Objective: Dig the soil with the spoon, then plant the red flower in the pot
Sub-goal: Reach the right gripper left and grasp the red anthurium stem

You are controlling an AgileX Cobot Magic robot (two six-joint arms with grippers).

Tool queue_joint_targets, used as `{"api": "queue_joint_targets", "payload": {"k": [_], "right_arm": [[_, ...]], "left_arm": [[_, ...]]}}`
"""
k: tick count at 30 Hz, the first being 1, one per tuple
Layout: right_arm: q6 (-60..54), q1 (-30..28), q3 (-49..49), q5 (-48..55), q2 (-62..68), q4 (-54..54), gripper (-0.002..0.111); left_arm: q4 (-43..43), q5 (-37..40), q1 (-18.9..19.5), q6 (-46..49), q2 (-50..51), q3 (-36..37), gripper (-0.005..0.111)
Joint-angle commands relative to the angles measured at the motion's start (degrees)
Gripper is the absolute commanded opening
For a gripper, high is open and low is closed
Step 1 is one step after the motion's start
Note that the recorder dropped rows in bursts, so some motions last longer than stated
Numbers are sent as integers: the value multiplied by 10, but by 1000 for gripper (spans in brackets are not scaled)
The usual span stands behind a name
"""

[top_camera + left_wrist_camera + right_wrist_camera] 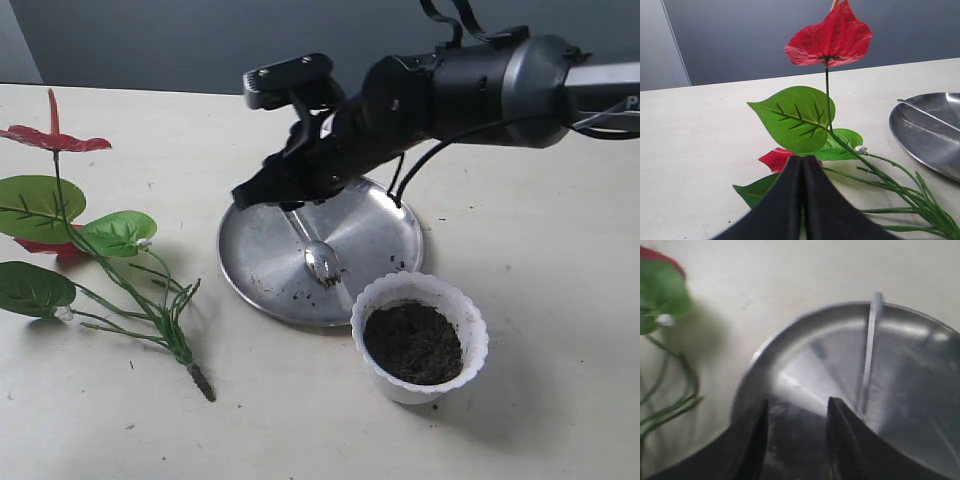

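Observation:
The silver spoon (pixel 318 258) lies loose on the steel plate (pixel 375 235), bowl toward the pot. My right gripper (pixel 252 192) moves fast, well above the plate's far left rim, open and empty. In the right wrist view the spoon handle (pixel 868 357) runs just beside one finger, outside the right gripper (pixel 799 402). The white scalloped pot (pixel 468 318) stands in front of the plate, filled with dark soil (pixel 412 342). The red flower (pixel 120 235) lies flat on the table at the left. My left gripper (pixel 803 158) is shut and empty, off to the side of the red flower (pixel 832 37) and its leaves.
A few soil crumbs dot the plate near the spoon. The plate (pixel 932 132) lies just to the right of the flower's stems (pixel 900 187), and a leaf and stems (pixel 660 295) show beside the plate (pixel 920 370). The right arm (pixel 480 90) spans the table's back right.

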Motion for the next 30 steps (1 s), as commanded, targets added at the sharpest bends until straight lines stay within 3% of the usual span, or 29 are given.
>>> {"api": "queue_joint_targets", "payload": {"k": [1,8,18,30], "right_arm": [[-72,69,-51,39,-3,18,38],[-77,150,-150,63,63,-25,38],[-49,159,-246,159,133,-30,51],[-55,171,-248,87,161,-48,51]], "left_arm": [[0,-8,-3,-3,-1,-1,1],[0,-8,-3,-3,-1,-1,1],[0,-8,-3,-3,-1,-1,1],[0,-8,-3,-3,-1,-1,1]]}}
